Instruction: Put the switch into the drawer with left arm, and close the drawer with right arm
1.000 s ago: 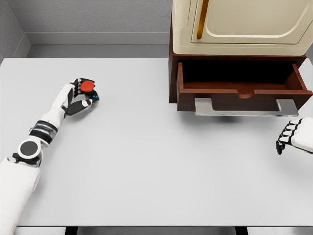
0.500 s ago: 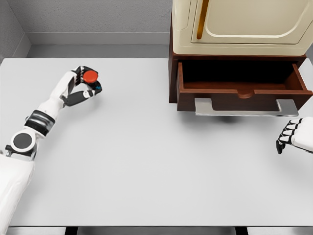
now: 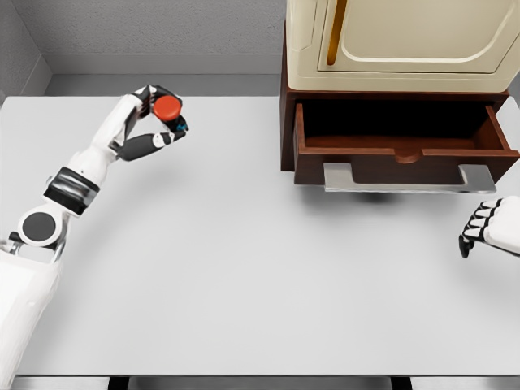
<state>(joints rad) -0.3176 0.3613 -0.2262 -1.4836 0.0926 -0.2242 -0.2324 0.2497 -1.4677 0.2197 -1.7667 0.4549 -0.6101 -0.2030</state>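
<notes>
Holding the switch (image 3: 168,108) with its red button up, the left hand (image 3: 150,122) has fingers curled around it, above the table (image 3: 244,268) near the far left corner. Switch is well apart from the drawer (image 3: 402,150), which stands pulled open at the far right edge under a cream cabinet (image 3: 402,41); drawer inside looks dark, contents not discernible. Metal handle (image 3: 406,179) sticks out along the drawer front. Right hand (image 3: 486,229) sits at the right edge, near side of the drawer, fingers loosely bent, gripping nothing, not touching the drawer.
</notes>
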